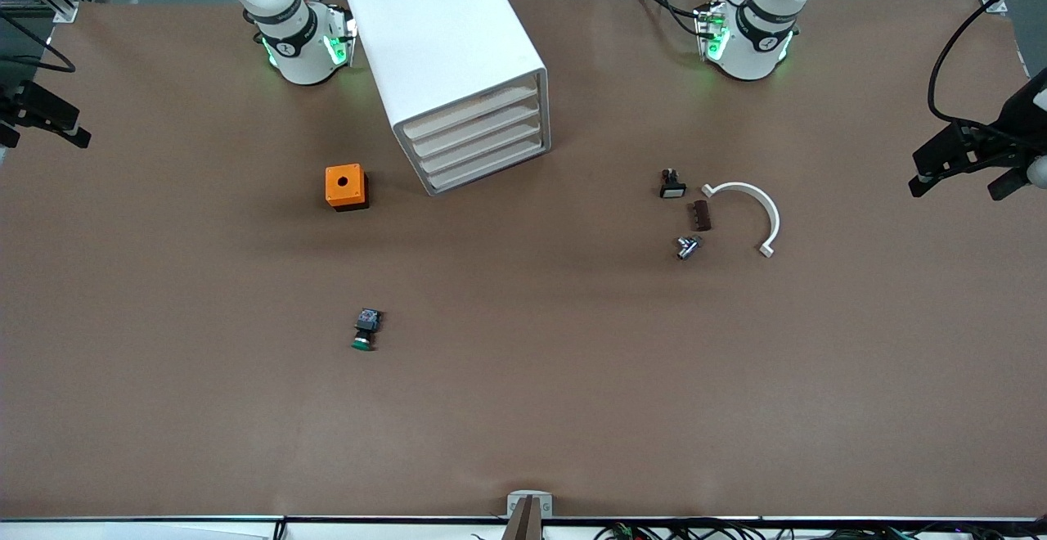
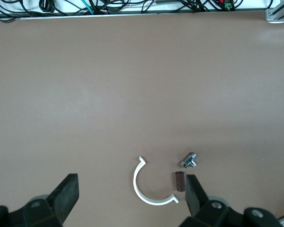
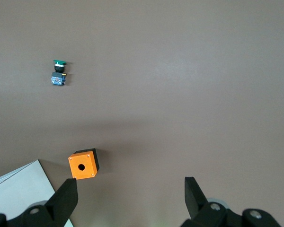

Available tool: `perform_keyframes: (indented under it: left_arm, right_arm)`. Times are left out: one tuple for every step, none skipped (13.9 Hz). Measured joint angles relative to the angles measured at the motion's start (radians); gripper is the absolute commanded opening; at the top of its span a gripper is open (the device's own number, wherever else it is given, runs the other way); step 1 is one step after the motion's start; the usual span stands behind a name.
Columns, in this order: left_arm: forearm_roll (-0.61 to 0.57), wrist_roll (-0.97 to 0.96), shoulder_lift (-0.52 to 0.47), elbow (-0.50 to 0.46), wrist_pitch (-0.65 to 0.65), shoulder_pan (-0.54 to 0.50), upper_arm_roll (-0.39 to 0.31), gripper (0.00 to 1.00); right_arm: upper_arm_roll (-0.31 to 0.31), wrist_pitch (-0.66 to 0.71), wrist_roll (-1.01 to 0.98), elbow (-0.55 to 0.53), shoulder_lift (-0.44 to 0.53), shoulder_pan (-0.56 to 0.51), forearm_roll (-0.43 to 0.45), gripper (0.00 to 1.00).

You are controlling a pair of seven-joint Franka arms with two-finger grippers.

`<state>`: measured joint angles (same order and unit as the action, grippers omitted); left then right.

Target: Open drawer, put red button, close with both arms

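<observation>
Currently: my left claw (image 2: 131,182) over the white clip (image 2: 135,183), right claw (image 3: 130,182) over the orange box (image 3: 83,165), both spread empty, poised because the drawers (image 1: 483,143) are unopened.

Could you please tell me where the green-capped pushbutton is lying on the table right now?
In the front view the green-capped pushbutton lies alone on the table, nearer to the front camera than the orange box, toward the right arm's end.

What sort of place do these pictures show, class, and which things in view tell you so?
Most likely a robotics lab or test bench. Two white robot arms are mounted along a large table under brown covering, loose cables run along its edge, and small parts lie laid out, such as an orange box and a white drawer cabinet.
</observation>
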<state>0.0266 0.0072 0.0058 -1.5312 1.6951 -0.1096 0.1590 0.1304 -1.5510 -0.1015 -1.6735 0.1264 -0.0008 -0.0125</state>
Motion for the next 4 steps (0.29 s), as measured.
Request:
perform_keyframes:
  left_arm:
    - [0.0,0.0,0.0,0.001,0.0,-0.001,0.0,0.99]
    - [0.0,0.0,0.0,0.002,0.0,-0.001,0.0,0.99]
    - [0.0,0.0,0.0,0.002,0.0,-0.001,0.0,0.99]
    - [0.0,0.0,0.0,0.002,0.0,-0.001,0.0,0.99]
  right_arm:
    - [0.0,-0.001,-0.006,0.0,0.0,0.0,0.0,1.0]
    - [0.0,-0.001,-0.009,0.0,0.0,0.0,0.0,1.0]
    - [0.0,-0.001,-0.011,0.0,0.0,0.0,0.0,1.0]
    - [0.0,-0.001,-0.011,0.0,0.0,0.0,0.0,1.0]
